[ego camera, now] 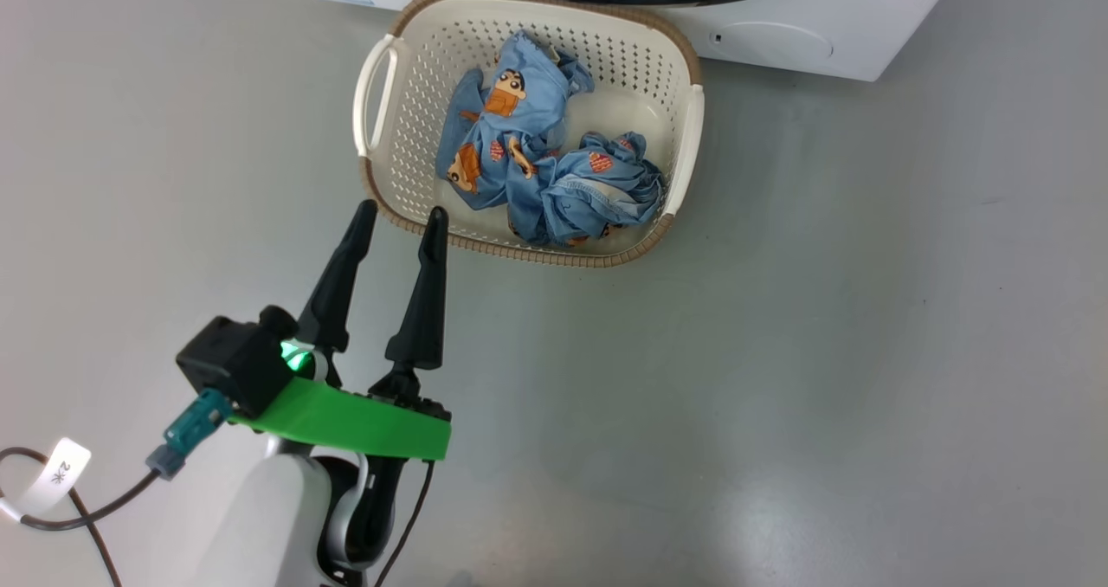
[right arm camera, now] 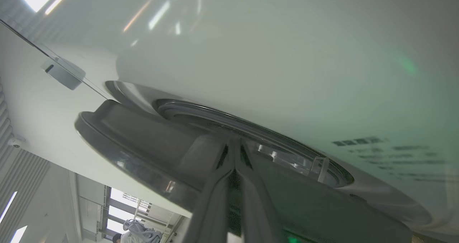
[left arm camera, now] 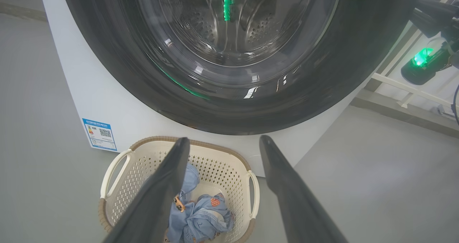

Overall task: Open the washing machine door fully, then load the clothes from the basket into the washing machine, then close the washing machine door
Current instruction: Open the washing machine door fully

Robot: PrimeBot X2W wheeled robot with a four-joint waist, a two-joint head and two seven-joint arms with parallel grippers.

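Observation:
The cream basket (ego camera: 528, 254) stands on the floor against the white washing machine (ego camera: 779, 41), with the light-blue printed clothes (ego camera: 528, 163) crumpled inside. My left gripper (ego camera: 402, 212) is open and empty, its tips just short of the basket's near-left rim. Its wrist view looks over the basket (left arm camera: 157, 139) and clothes (left arm camera: 200, 218) at the glossy black door (left arm camera: 233, 103). My right gripper (right arm camera: 233, 141) is shut, fingers pressed together. Its tips sit at the door's edge (right arm camera: 143, 142), which stands slightly off the machine front (right arm camera: 251, 56). It also shows at the door's right side (left arm camera: 421, 15).
Grey floor (ego camera: 822, 353) lies open to the right of the basket. A blue label (left arm camera: 99, 134) marks the machine's lower left corner. A white rail (left arm camera: 405, 89) runs along the wall to the machine's right. A cable with a tag (ego camera: 61, 470) trails from my left arm.

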